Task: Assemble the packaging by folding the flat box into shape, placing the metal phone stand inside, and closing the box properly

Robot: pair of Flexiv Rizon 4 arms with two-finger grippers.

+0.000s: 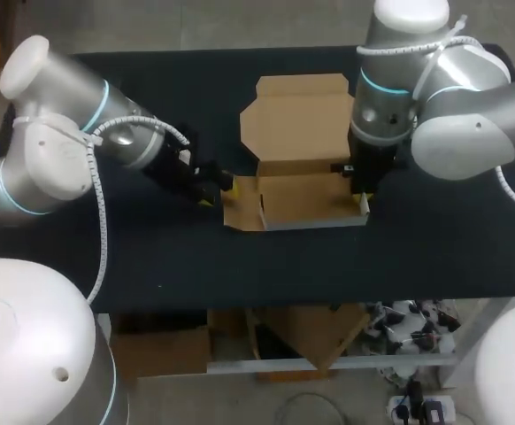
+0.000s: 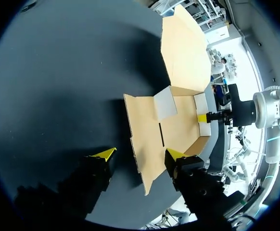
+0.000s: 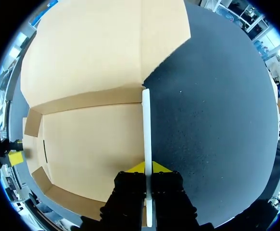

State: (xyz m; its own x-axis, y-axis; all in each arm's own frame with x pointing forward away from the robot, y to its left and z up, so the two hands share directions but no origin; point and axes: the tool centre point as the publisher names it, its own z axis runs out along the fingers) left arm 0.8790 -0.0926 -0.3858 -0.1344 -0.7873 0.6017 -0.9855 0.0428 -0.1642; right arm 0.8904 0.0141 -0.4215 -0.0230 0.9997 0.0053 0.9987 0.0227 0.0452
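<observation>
Right gripper (image 3: 147, 167) is pinching the right wall (image 3: 146, 125) of the box (image 1: 302, 199) | left gripper (image 2: 140, 154), spread, is sitting nearest the flat left flap (image 2: 142, 139), just to its left.

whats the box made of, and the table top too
The box looks like thin paperboard: matte brown inside, white on the outer faces of its raised flaps, with crisp fold creases. The table has a dark, matte, faintly speckled cover; rubber or fabric, I cannot tell.

Robotics lab workstation. Black table (image 1: 328, 266); left arm (image 1: 63, 150) and right arm (image 1: 470, 124) over the table's opposite ends.
</observation>
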